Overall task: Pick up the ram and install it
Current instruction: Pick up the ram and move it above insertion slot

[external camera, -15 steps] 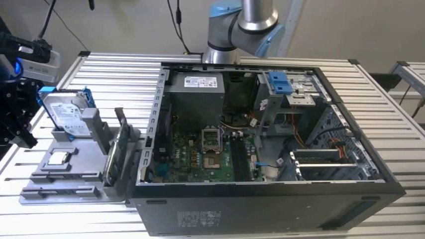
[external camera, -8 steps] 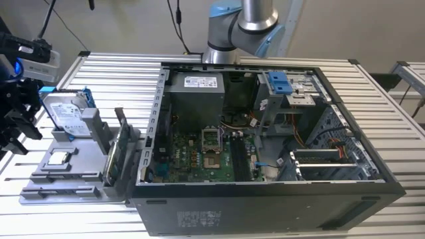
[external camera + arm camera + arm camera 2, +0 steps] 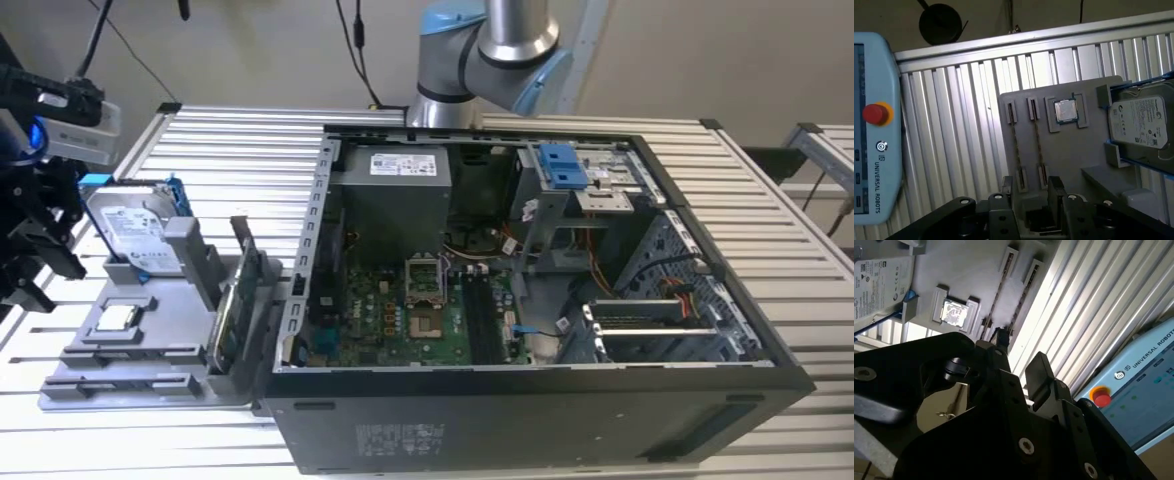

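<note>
At the exterior view's left edge the gripper [image 3: 34,255] hangs over the grey holder [image 3: 160,370], its fingers [image 3: 1055,187] spread apart and gripping nothing. The ram [image 3: 1038,145] stands on edge in the holder's slots, seemingly just below the fingers, near the processor chip [image 3: 1066,111] and hard drive [image 3: 1141,122]; rightward sits the open computer case [image 3: 534,420]

Open computer case [image 3: 534,425] on slatted table [image 3: 787,260], grey tray [image 3: 147,388] alongside with hard drive [image 3: 127,225], gripper [image 3: 38,262] beside tray
</note>
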Controlling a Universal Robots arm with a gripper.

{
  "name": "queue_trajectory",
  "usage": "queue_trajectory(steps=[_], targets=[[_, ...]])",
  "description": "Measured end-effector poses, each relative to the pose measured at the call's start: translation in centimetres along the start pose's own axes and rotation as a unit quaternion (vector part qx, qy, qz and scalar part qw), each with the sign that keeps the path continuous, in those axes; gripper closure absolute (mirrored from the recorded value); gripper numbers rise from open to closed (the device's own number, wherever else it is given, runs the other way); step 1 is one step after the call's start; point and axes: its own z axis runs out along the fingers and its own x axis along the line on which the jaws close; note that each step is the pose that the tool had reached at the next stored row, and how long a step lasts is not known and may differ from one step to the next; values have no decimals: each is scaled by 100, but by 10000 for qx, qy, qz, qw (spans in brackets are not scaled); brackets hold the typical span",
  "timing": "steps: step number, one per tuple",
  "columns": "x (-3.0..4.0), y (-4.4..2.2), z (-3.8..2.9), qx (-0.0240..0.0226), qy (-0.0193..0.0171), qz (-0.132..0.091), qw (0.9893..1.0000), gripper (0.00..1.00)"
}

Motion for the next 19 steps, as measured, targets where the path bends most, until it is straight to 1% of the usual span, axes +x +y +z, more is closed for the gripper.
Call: queue_trajectory(steps=[5,12,19], targets=[[-12,6,84,5,0,0,10000,58],[-9,43,213,41,-7,-6,10000,58],[-6,57,322,57,-9,-16,10000,58]])
